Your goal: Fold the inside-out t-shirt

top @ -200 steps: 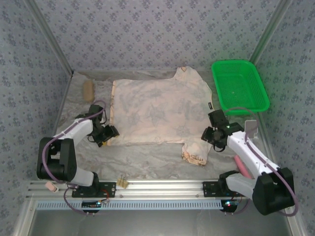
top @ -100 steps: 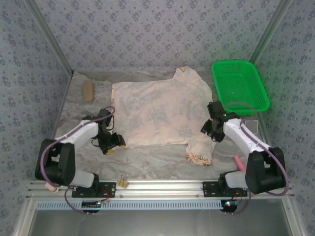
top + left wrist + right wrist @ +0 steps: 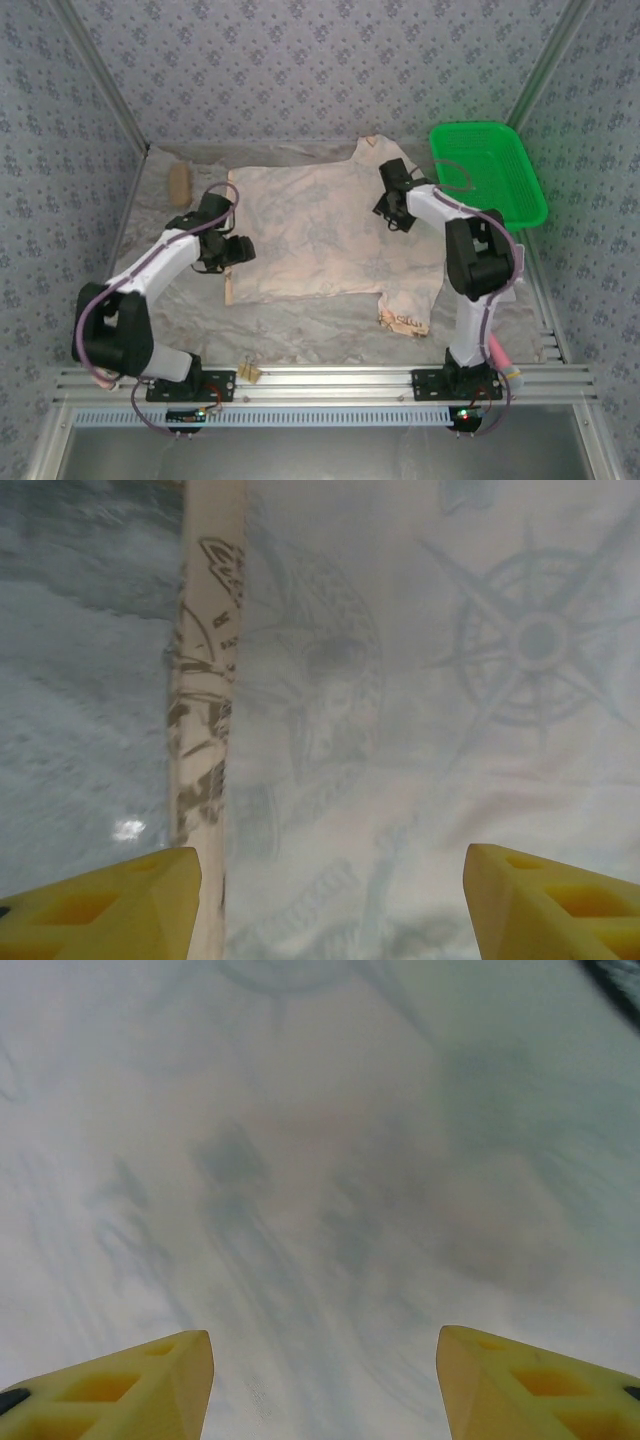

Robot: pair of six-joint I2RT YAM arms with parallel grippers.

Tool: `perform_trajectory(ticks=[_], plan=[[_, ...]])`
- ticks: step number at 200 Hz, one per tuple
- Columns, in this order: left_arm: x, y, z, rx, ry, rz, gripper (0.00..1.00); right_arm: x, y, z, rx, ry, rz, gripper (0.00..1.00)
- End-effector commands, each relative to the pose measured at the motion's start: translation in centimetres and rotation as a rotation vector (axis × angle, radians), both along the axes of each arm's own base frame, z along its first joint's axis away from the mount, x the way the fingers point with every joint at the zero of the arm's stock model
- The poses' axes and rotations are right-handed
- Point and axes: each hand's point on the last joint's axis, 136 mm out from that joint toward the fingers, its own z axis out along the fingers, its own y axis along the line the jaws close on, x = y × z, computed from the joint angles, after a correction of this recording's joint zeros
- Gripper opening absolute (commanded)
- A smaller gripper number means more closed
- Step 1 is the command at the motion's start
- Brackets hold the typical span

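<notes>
While arms bend inward over t-shirt (image 3: 320, 240), left end effector (image 3: 236, 250) and right end effector (image 3: 392, 208) hover, both spread.

One t-shirt (image 3: 320, 235). One green plastic basket (image 3: 490, 180). One worktop (image 3: 300, 330).

Two robot arms: the left arm (image 3: 150, 270) and the right arm (image 3: 470, 250). Two hands, one per arm: the left hand (image 3: 228, 250) and the right hand (image 3: 392, 205).

Yellow fingers (image 3: 100, 905): two in the left wrist view and two in the right wrist view, four in all.

Small items: one tan oblong block (image 3: 179, 183), one pink object (image 3: 497, 350) and one small tan piece (image 3: 249, 372) by the rail.
</notes>
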Motion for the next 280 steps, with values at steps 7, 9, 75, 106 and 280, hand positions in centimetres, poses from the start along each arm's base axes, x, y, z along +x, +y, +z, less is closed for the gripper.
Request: perform_trajectory(ticks=[7,9,75,106,280], plan=[[0.2,-1.5,-2.1,0.02,0.002,-0.113,0.69,3.9,2.0,-1.7,0.077,-0.023,0.003,0.61],[0.0,-1.6,-2.2,0.021,0.008,-0.122,0.69,4.1,2.2,-1.8,0.081,-0.023,0.01,0.61],[-7.5,-8.5,-5.7,-0.142,0.224,-0.296,0.68,7.7,8.4,-5.1,0.192,0.021,0.173,0.59],[-10.6,-14.0,-6.2,-0.187,0.295,-0.421,0.68,7.9,10.5,-5.1,0.19,0.026,0.226,0.59],[-14.9,-30.8,9.3,-0.526,0.139,-1.06,0.74,7.8,19.0,1.5,0.473,-0.012,0.659,0.59]])
